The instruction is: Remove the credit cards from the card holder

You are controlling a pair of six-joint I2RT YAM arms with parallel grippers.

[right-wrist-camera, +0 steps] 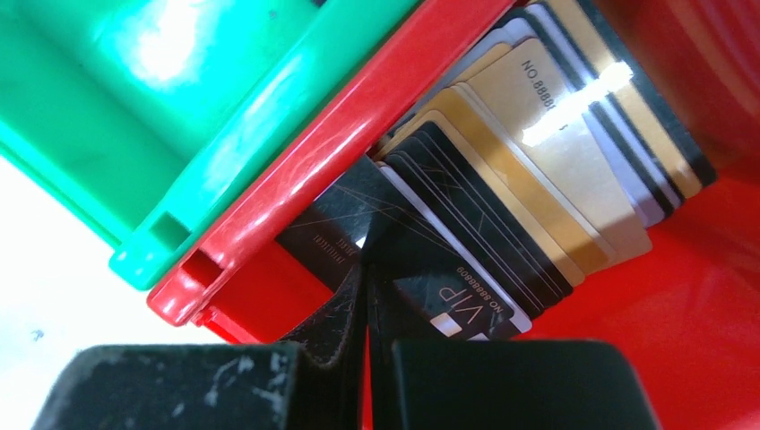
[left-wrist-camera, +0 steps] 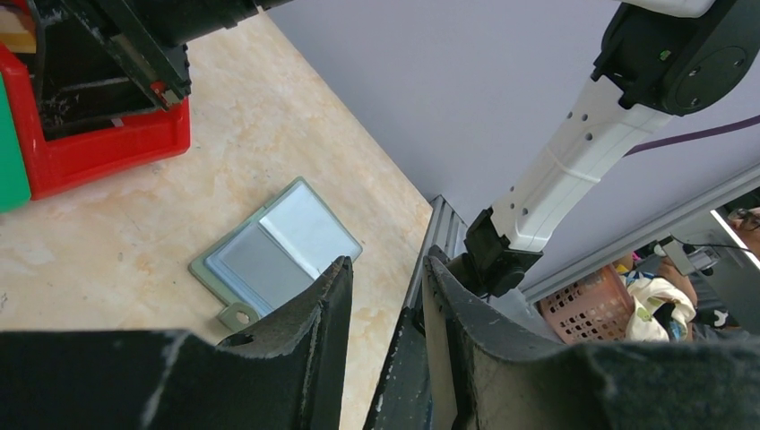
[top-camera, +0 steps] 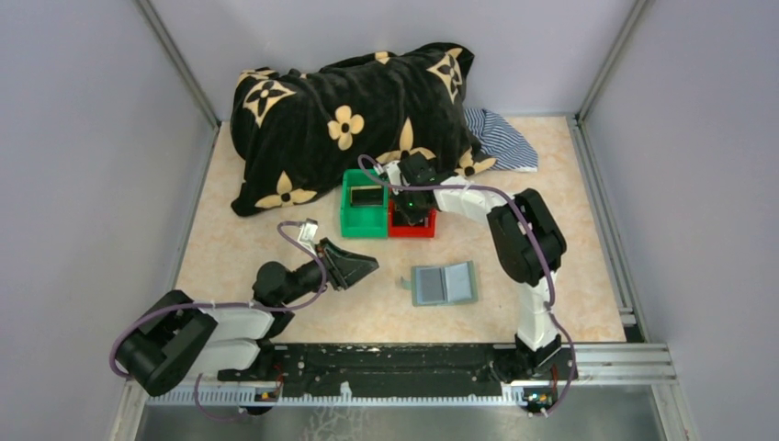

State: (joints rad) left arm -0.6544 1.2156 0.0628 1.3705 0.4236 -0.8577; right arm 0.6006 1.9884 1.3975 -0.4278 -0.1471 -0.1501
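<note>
The card holder (top-camera: 444, 283) lies open and flat on the table, grey-green rim with a blue-grey inside; the left wrist view also shows the card holder (left-wrist-camera: 278, 246). My left gripper (top-camera: 361, 266) hangs a little to its left, jaws open, and the left gripper (left-wrist-camera: 387, 269) has nothing between its fingers. Several credit cards (right-wrist-camera: 529, 170), black and tan-gold, lie fanned inside the red bin (right-wrist-camera: 296, 170). My right gripper (right-wrist-camera: 366, 273) points down into that bin, shut, its tips on a black card (right-wrist-camera: 327, 228) that lies flat. I see no card pinched between them.
A green bin (top-camera: 365, 204) stands against the left side of the red bin (top-camera: 415, 227). Behind them a black blanket with tan flowers (top-camera: 340, 119) and a striped cloth (top-camera: 501, 138) are heaped. Metal rails (top-camera: 606, 354) edge the table at front and right.
</note>
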